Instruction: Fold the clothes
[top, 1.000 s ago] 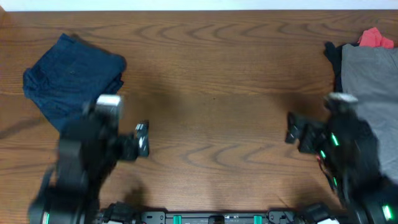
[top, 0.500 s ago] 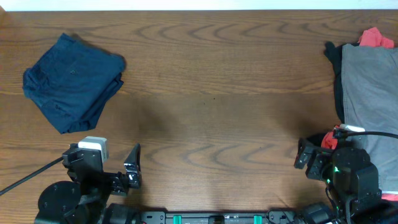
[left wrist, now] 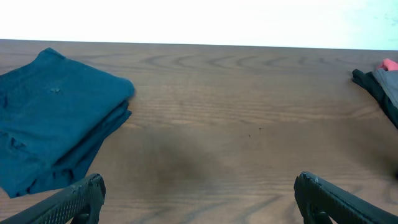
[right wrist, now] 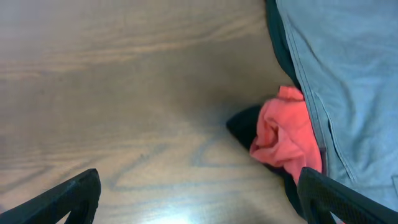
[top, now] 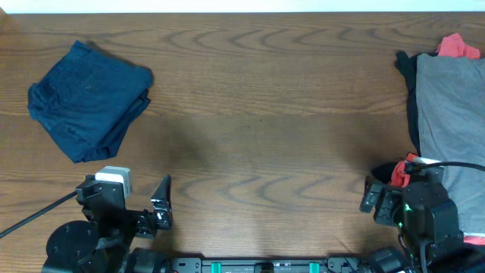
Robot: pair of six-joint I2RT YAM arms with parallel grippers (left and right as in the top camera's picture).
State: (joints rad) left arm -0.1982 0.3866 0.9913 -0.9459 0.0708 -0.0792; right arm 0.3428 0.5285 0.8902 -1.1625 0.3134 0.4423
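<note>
**Overhead tally: 1 piece folded, the pile not yet touched**

Nearest to me, my right claw (top: 373, 199) hangs just beside the near left corner of the grey piece (top: 453, 114), high over the table (top: 258, 114). In its wrist view both fingers are spread wide with nothing between them. My left claw (top: 161, 203) hangs well apart from the grey piece, on the opposite side of the table. It is just as wide and just as empty.

A little beyond my right fingers, a crumpled red piece (right wrist: 286, 134) lies touching the grey piece's left edge. A black piece (right wrist: 249, 127) pokes out from under it. The grey piece itself lies spread out and unfolded, running off the right of the overhead view. At its far end more black and red cloth show, and I cannot tell whether they belong to the same 2 garments.

Farthest across the table from the grey piece, the navy piece (top: 89, 98) sits as a compact bundle with its layers stacked at the edge.

I judge that 1 garment is finished and set aside, while at least 3 remain: grey, red and black. The task looks early. Neither claw holds anything, and the bare wood between the grey piece and the navy bundle is where the next garment would have to be laid out.
</note>
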